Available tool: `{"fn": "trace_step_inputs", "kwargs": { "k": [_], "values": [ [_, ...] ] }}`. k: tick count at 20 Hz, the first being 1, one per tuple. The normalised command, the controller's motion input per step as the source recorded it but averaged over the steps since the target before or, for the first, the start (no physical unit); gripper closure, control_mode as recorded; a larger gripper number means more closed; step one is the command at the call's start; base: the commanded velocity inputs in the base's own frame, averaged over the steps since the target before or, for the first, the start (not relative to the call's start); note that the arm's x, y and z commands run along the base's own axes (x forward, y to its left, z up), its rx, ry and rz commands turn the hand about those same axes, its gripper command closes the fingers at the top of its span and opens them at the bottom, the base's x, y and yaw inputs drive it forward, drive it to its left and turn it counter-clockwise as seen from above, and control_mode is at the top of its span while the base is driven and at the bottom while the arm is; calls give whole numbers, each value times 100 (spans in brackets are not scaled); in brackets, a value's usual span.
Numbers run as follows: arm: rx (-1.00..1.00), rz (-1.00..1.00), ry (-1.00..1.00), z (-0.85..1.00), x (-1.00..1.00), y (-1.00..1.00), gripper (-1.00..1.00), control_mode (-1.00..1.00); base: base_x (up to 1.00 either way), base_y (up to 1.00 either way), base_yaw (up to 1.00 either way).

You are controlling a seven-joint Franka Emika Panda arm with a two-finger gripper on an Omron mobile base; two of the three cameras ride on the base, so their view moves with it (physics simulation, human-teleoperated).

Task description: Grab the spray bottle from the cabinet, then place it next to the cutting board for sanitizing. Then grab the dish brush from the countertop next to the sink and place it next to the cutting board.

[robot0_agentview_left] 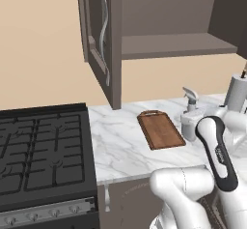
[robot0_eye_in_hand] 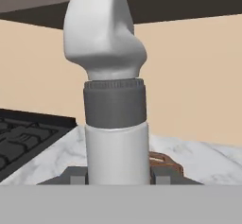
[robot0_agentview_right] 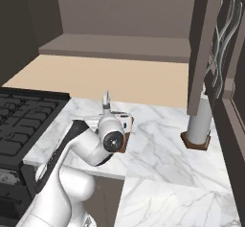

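1. White bottle stands on the surface, just beside the board, at its 3 o'clock.
2. Tool fingers hug the bottle's body, holding it.

On the countertop, the spray bottle stands upright just right of the cutting board.

The white arm rises from the base, elbow bent, forearm reaching toward two o'clock. Its gripper is level and low, both fingers pressed against the spray bottle between them.
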Motion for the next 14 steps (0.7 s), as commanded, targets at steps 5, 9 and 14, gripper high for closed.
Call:
{"fn": "trace_step_inputs", "kwargs": {
  "k": [5,9,14],
  "values": [
    [-4,0,-12,-17,56,-45,100,-100,0,0,0],
    [1,0,5,-3,79,-61,100,-100,0,0,0],
    [2,0,4,-2,63,-61,100,-100,0,0,0]
  ]
}}
